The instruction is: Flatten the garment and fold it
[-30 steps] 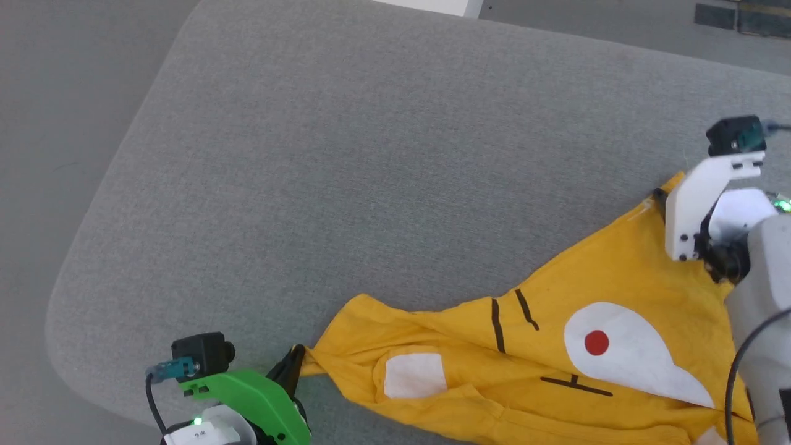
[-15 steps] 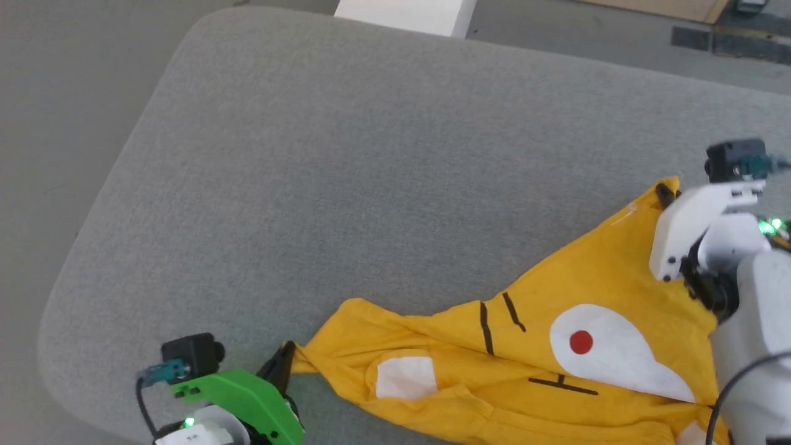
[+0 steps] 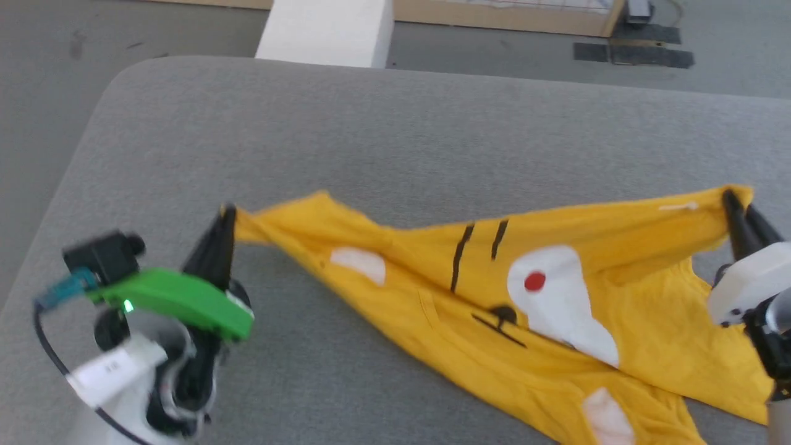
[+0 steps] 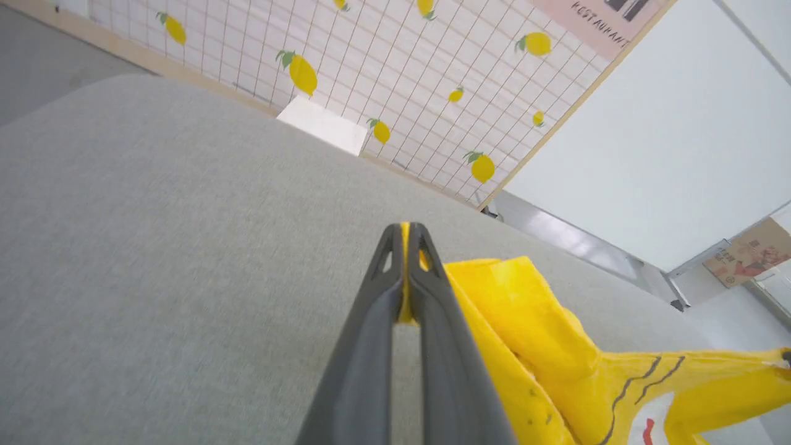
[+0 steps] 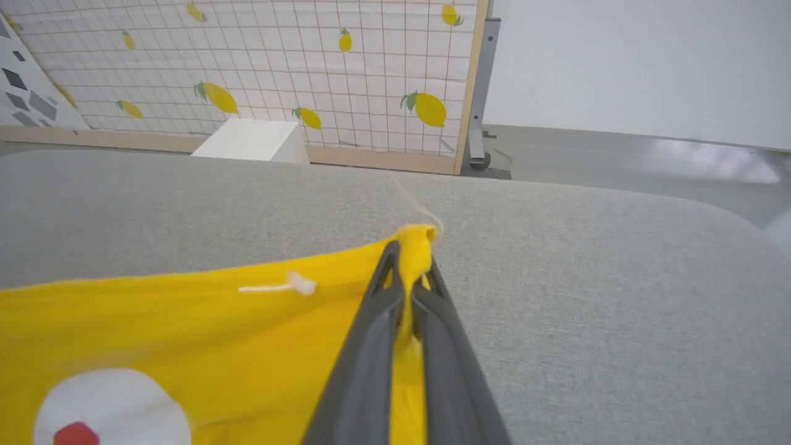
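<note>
While left pincer and right pincer clamp shirt ends, flattening's the step — next, likely stretch it taut between them.

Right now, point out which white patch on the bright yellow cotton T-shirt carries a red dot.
The large teardrop-shaped white patch at the yellow T-shirt's middle; the small patch nearer the left gripper and the near-edge patch are plain white.

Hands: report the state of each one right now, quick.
Left hand: closed, pinching one corner of the yellow T-shirt.
Right hand: closed, pinching the opposite corner of it.
</note>
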